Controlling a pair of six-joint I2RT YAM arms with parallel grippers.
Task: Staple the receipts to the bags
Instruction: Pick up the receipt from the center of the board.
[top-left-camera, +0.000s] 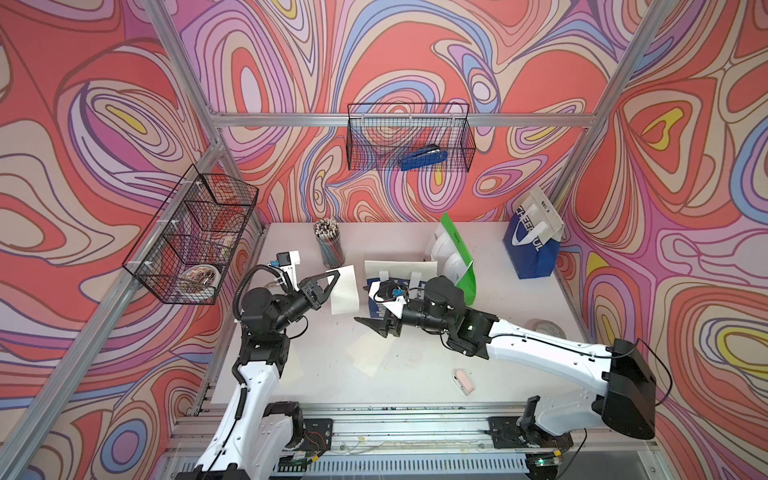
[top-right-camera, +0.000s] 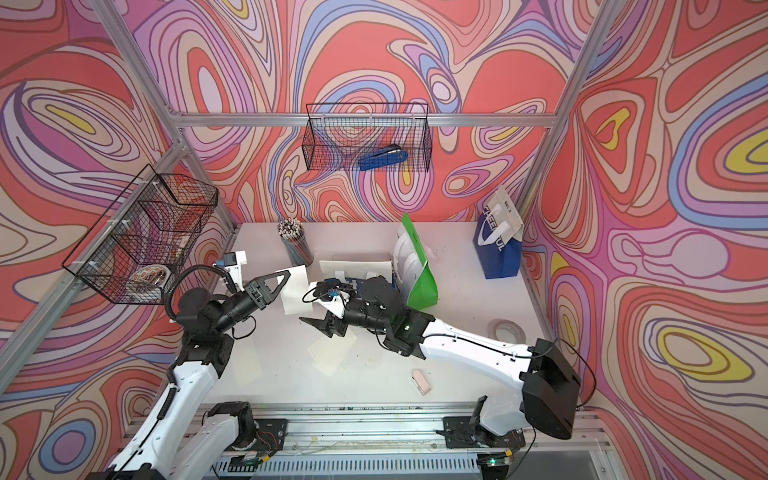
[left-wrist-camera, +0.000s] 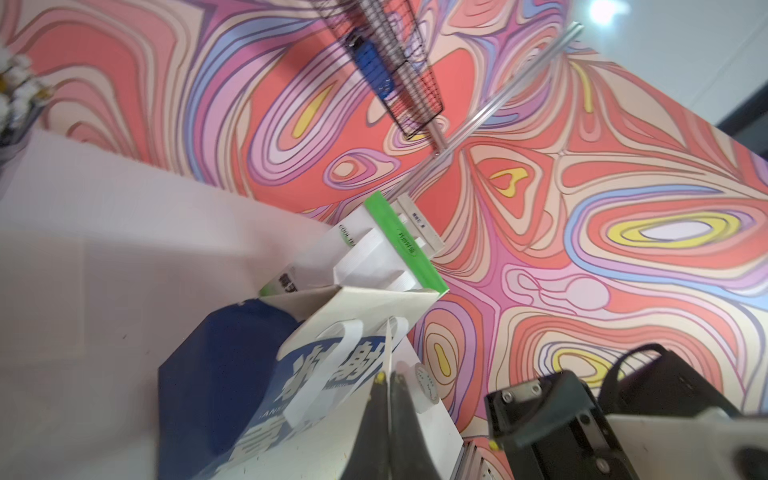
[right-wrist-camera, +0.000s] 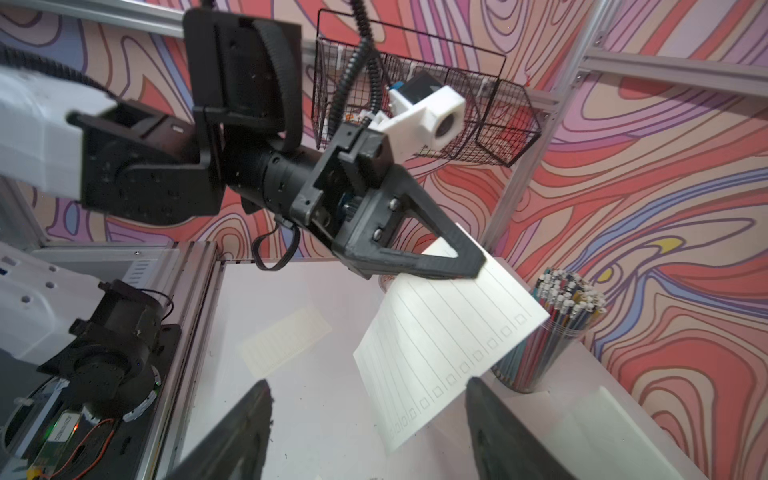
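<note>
Flat receipts (top-left-camera: 368, 355): an overlapping patch, seemingly two, on the tabletop (top-left-camera: 415, 374) just under the right hand; one more (top-left-camera: 293, 368) beside the left arm.
Right hand (right-wrist-camera: 366, 386): released, fingers spread wide, gripping nothing.
Left hand (top-left-camera: 334, 276): clenched on one edge of the lifted receipt (top-left-camera: 345, 291), whose free end hangs clear of the tabletop near the right hand.
Bags, three: character bag (left-wrist-camera: 224, 374) standing upright behind the right hand; green-white bag (top-left-camera: 457, 257) leaning behind it; CHEERFUL bag (top-left-camera: 532, 245) upright in the far corner, well apart from both hands.
Staplers (top-left-camera: 424, 160): two, one blue, in the wire basket (top-left-camera: 365, 137) on the far wall; one small and pink, on the front part of the tabletop.
</note>
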